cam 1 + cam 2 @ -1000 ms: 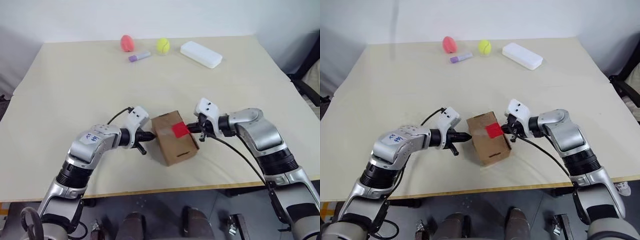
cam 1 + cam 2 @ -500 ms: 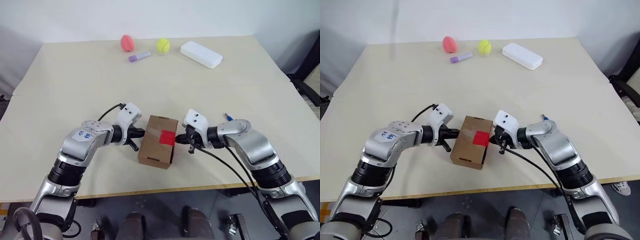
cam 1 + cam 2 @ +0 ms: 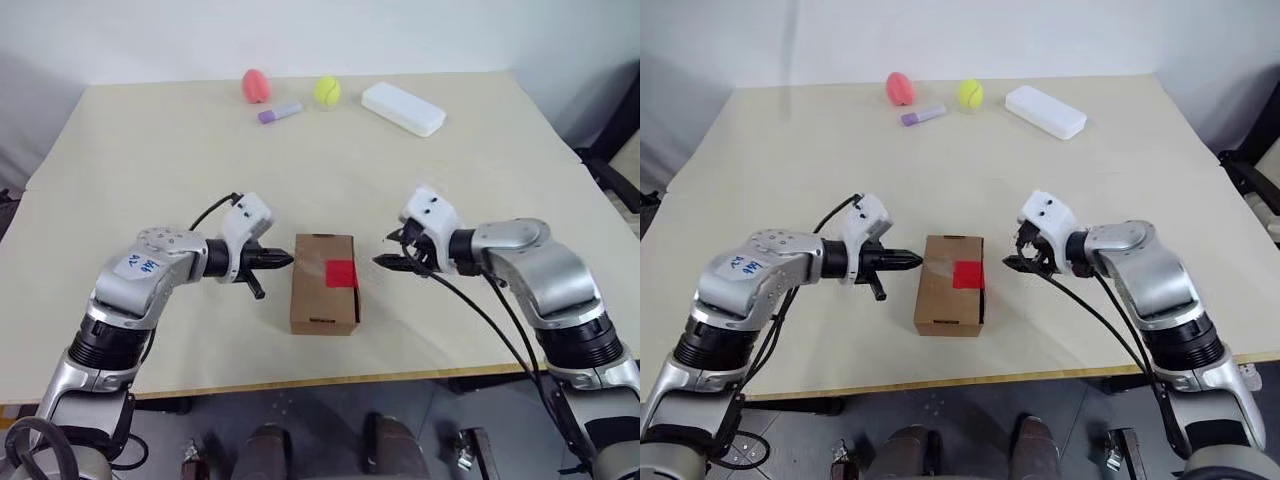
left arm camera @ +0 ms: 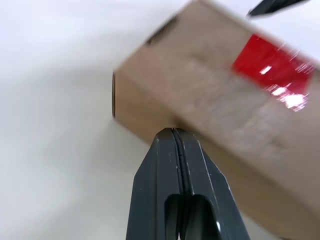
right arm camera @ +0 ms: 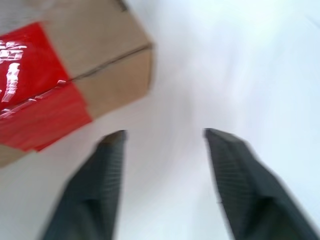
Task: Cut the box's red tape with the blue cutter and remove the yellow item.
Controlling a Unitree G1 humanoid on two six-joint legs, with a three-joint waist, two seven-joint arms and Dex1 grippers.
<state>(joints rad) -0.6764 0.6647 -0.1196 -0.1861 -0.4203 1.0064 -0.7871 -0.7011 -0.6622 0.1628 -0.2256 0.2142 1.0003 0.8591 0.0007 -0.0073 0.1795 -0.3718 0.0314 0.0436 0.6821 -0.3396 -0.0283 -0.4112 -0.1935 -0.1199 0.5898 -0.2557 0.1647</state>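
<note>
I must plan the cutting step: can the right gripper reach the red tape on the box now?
Probably yes: the right gripper, open and empty, hovers just beside the box, and nothing lies between it and the red tape.

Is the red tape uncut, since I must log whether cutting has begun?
Yes: the red tape lies as one whole patch across the box, with neither gripper holding a cutter.

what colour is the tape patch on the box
Bright red tape on the brown box, best seen in the left wrist view.

The box (image 4: 215, 115) is blurred in both wrist views, its far end cut off by the frame's edge.
</note>
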